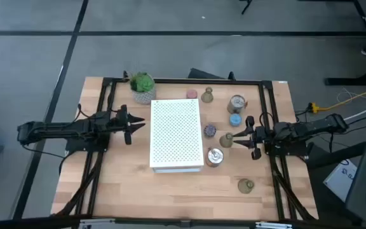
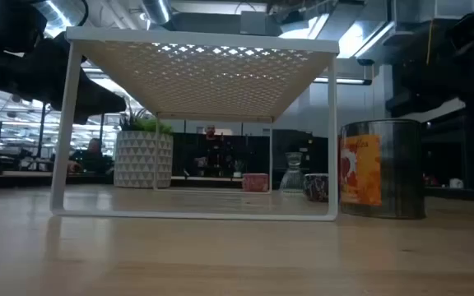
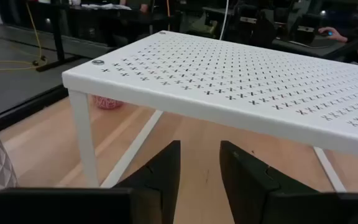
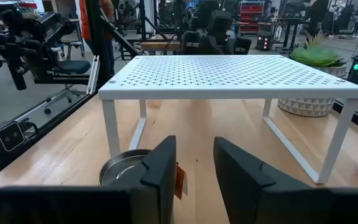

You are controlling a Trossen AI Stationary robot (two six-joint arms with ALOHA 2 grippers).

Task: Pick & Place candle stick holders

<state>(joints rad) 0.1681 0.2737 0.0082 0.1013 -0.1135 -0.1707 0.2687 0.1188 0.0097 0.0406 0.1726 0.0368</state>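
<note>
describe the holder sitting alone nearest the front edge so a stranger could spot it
Start at the white perforated shelf mid-table, then look to its right and toward the front edge. There an olive-green holder sits alone on bare wood, well apart from the cluster of holders beside the shelf.

The perforated shelf (image 1: 176, 135) is set mid-bench (image 1: 132, 191), with the potted plant (image 1: 143, 87) at its far left corner. The candle stick holders (image 1: 236, 103) are spread along its right side, with a metal can by its near right corner and one holder placed apart, nearer the front edge.
</note>
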